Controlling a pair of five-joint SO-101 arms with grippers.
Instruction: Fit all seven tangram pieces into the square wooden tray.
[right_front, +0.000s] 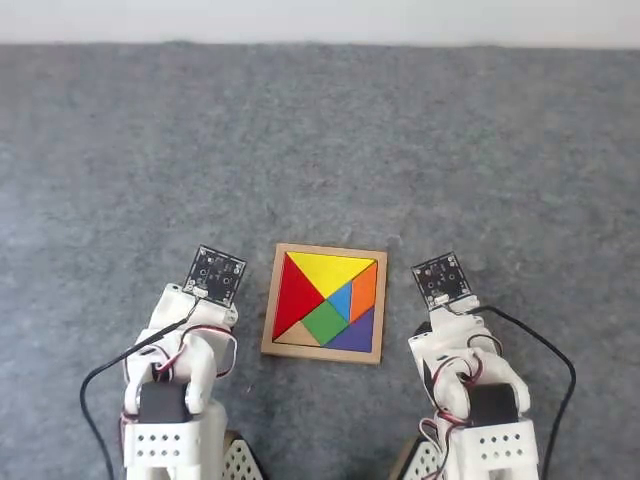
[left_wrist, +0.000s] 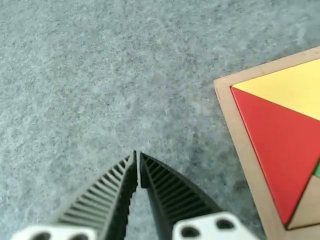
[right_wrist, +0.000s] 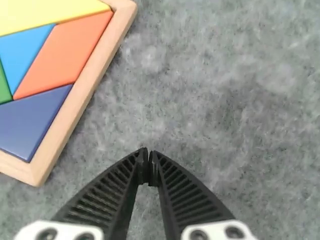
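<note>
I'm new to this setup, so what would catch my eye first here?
The central tray, filled with bright pieces: yellow triangle along its far side, red triangle on the left. The left pincer and right pincer, both shut, flank it over the grey mat.

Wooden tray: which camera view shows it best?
High view: the whole wooden tray shows from above, filled with pieces. The left wrist view catches one corner beside the red piece, the right wrist view one side beside the purple piece.
</note>
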